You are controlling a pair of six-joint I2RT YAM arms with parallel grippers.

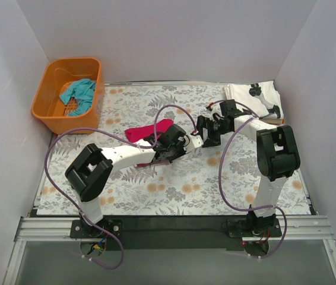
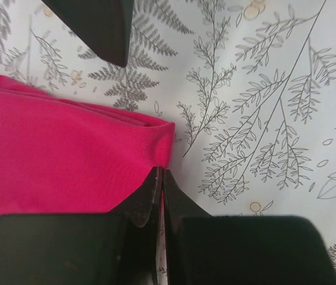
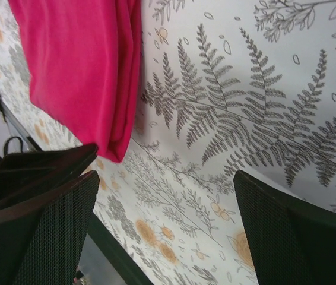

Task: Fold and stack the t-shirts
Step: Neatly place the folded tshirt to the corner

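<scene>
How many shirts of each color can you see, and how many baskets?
Magenta-red shirt: 1
White shirt with black marks: 1
Teal shirt: 1
Orange basket: 1
Total: 4 things, 3 of them shirts

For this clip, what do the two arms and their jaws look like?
Both arms are white tubes with chunky black joint housings. The left arm and right arm each trail a looping purple cable to black base plates on an aluminium rail. Their jaws are black; the right gripper has mesh-textured pads.
</scene>
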